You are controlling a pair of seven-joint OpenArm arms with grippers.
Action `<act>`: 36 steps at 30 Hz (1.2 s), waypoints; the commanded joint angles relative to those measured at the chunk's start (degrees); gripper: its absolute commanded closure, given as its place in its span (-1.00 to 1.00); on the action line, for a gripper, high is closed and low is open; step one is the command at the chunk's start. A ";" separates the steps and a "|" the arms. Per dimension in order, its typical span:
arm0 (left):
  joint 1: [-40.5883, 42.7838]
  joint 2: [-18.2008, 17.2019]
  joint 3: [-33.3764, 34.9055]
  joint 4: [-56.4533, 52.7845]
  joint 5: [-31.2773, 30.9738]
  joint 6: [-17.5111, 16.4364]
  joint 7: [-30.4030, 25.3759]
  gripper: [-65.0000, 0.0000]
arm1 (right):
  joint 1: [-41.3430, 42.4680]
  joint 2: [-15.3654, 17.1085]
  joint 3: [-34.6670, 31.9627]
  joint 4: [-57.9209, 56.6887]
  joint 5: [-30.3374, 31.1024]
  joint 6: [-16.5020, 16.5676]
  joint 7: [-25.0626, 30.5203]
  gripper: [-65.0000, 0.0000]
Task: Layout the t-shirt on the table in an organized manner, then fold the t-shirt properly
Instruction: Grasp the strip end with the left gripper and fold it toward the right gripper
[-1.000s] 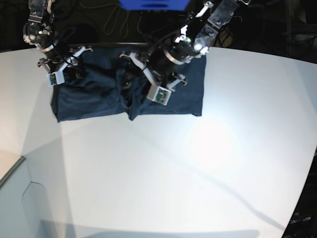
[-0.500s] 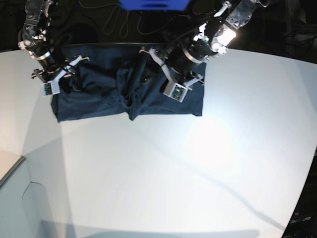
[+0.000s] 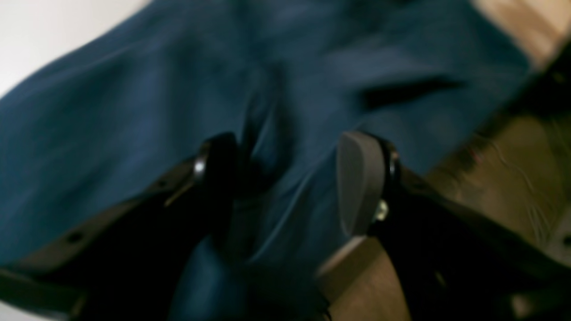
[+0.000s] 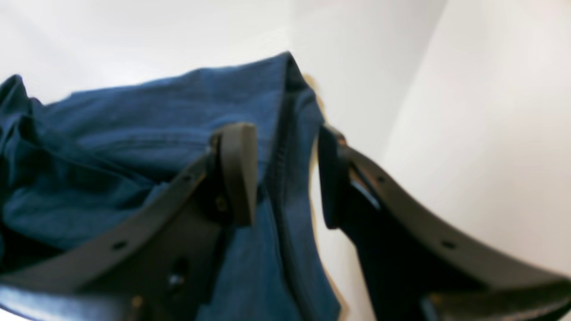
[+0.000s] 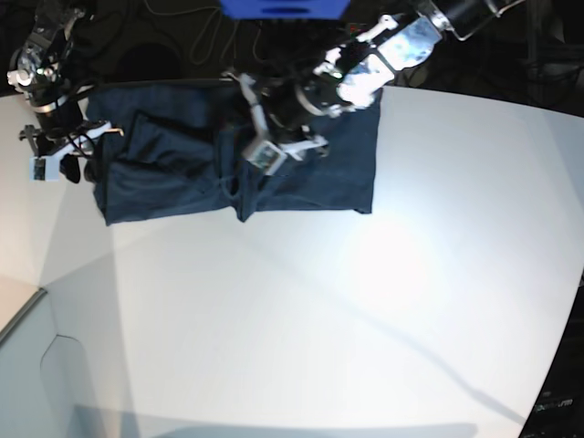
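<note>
**Both claws are open at a bunched navy t-shirt**

The t-shirt (image 5: 301,178) lies at the far edge of the white tabletop (image 5: 365,310), spread wide but not flat: a ridge of gathered cloth runs down its middle, and the part nearest the right arm is rumpled into soft folds. That probably explains where the arms are, one at each trouble spot.

The left claw (image 3: 290,183) hangs over the central ridge with its pads apart, creased cloth below them. The wrist view is blurred, so I cannot say whether the pads touch the fabric or are clear of it.

The right claw (image 4: 285,174) hovers at the shirt's outer edge, jaws apart, with nothing between the pads.

The cloth looks like a thin, limp, matte knit that holds shallow wrinkles. The tabletop is smooth and faintly glossy, so the shirt should slide easily when tugged.
</note>
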 commanded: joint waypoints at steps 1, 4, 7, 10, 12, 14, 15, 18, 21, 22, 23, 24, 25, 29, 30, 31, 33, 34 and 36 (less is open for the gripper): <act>-1.76 1.08 1.92 0.95 -0.29 -0.60 -1.40 -0.05 | 0.01 0.48 0.08 1.01 1.02 0.55 1.56 0.28; -4.49 2.67 7.55 0.95 -0.29 -0.69 -1.40 -0.05 | -0.07 0.48 0.08 0.83 1.02 0.55 1.56 0.28; -6.16 3.11 10.63 1.30 -0.29 -0.69 -1.40 -0.05 | -0.86 0.74 -0.36 0.74 1.02 0.55 0.51 0.28; -6.25 2.58 10.71 1.56 -0.29 -0.69 -1.49 -0.05 | -0.69 1.80 -0.45 0.74 1.02 0.72 -3.45 0.28; -6.33 1.08 9.92 2.35 -0.29 -0.42 -1.49 -0.05 | -0.69 2.59 -1.15 0.74 1.02 0.81 -6.00 0.24; -5.98 -1.29 7.81 3.67 -0.29 -0.42 -1.49 -0.05 | -0.60 3.47 -2.21 0.74 1.02 0.81 -7.58 0.12; -5.19 -2.78 6.23 4.73 -0.29 -0.42 -1.49 -0.05 | -0.60 3.91 -2.74 0.66 1.02 0.81 -7.93 0.04; -2.03 -7.18 -0.89 8.86 -0.37 -0.60 -1.49 -0.06 | -0.60 4.17 -4.32 0.66 1.02 0.90 -8.20 -0.18; 2.19 -10.70 -10.03 12.29 -0.37 -0.60 -1.49 -0.06 | -0.51 4.17 -5.20 0.48 1.02 0.90 -8.20 -0.32; 3.69 -11.49 -13.11 12.99 -0.37 -0.60 -1.49 -0.06 | 0.28 4.17 -5.55 -0.05 1.02 0.90 -8.20 -0.32; 5.01 -12.02 -16.10 13.43 -0.37 -0.60 -1.49 -0.06 | 0.89 4.17 -5.37 -0.93 1.02 0.90 -8.20 -0.32; 6.41 -12.37 -18.91 13.69 -0.37 -0.60 -1.49 -0.06 | 1.68 4.17 -5.29 -2.42 1.02 0.72 -8.20 -0.32; 8.00 -12.45 -22.17 13.78 -0.37 -0.69 -1.49 -0.06 | 2.39 4.17 -5.29 -4.09 0.93 0.72 -8.20 -0.32; 12.83 -12.19 -33.15 13.17 -0.37 -0.69 -1.49 -0.06 | 3.88 5.84 -5.55 -10.07 1.02 0.81 -8.20 -0.32; 13.53 -12.10 -35.26 13.17 -0.37 -0.69 -1.49 -0.06 | 4.67 5.93 -5.55 -11.48 1.02 0.81 -8.20 -0.32; 14.06 -12.10 -37.02 13.08 -0.37 -0.69 -1.49 -0.06 | 5.11 6.02 -5.46 -12.53 1.02 0.81 -8.20 -0.32; 15.12 -12.10 -39.66 12.38 -0.37 -0.69 -1.49 -0.06 | 5.46 6.02 -5.37 -13.76 1.02 0.72 -8.20 -0.32; 15.38 -12.10 -40.45 11.67 -0.37 -0.69 -1.49 -0.06 | 5.46 6.02 -5.37 -13.94 1.02 0.64 -8.20 -0.32; 15.20 -12.10 -40.89 10.27 -0.37 -0.69 -1.49 -0.06 | 5.46 6.02 -5.55 -14.11 1.02 0.64 -8.20 -0.32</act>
